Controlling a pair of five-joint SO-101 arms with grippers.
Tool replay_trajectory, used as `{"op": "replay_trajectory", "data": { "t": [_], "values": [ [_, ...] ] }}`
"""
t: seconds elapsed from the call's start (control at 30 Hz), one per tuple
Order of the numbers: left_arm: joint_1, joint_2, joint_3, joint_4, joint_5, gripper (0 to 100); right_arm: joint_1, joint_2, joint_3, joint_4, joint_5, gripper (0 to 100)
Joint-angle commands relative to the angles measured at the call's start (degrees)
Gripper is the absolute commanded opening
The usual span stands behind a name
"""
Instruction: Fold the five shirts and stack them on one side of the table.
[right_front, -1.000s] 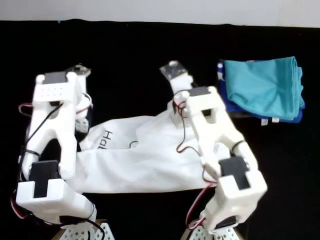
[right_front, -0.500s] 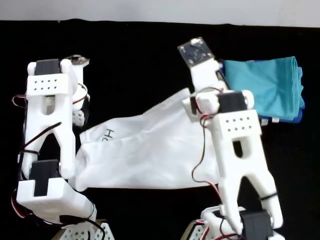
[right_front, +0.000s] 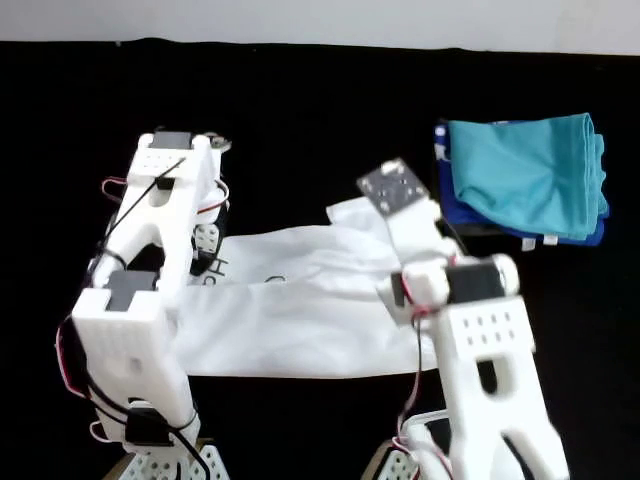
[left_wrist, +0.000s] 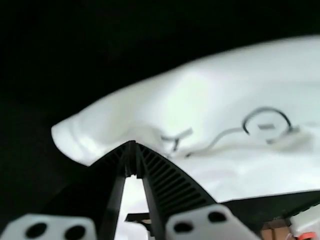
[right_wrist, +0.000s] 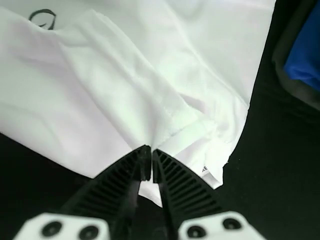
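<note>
While white shirt (right_front: 300, 310) lies creased, half-folded | left tool (left_wrist: 133, 150) pinches it | right tool (right_wrist: 148, 156) pinches it

Beyond the white shirt (right_front: 300, 310), the black table (right_front: 300, 90) lies open to its far edge, and a bare strip runs along the shirt's near hem. The left arm (right_front: 150, 250) stands over the shirt's left end and the right arm (right_front: 470, 320) over its right end. The folded stack (right_front: 530, 180) sits near the shirt's far right corner, with bare table between them.
</note>
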Motion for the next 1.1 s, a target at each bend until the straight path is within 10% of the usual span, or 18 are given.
{"op": "replay_trajectory", "data": {
  "t": [0.0, 0.33, 0.6, 1.07],
  "values": [
    [-0.22, 3.12, -4.62, 0.88, 0.70, 1, 1.01, -10.77, 4.09, 2.51, 3.78, 0.6],
    [-0.66, 15.78, -20.70, 9.23, 0.79, 1, 0.66, -24.48, 3.56, 16.75, 13.80, 2.9],
    [-1.63, 22.02, -36.44, 15.03, 5.54, 1, 0.57, -24.48, -9.71, 17.45, 13.71, 32.9],
    [-0.13, 6.29, -13.58, 14.15, 3.69, 20, 0.66, -4.88, -1.36, -5.14, 3.96, 32.7]
  ]
}}
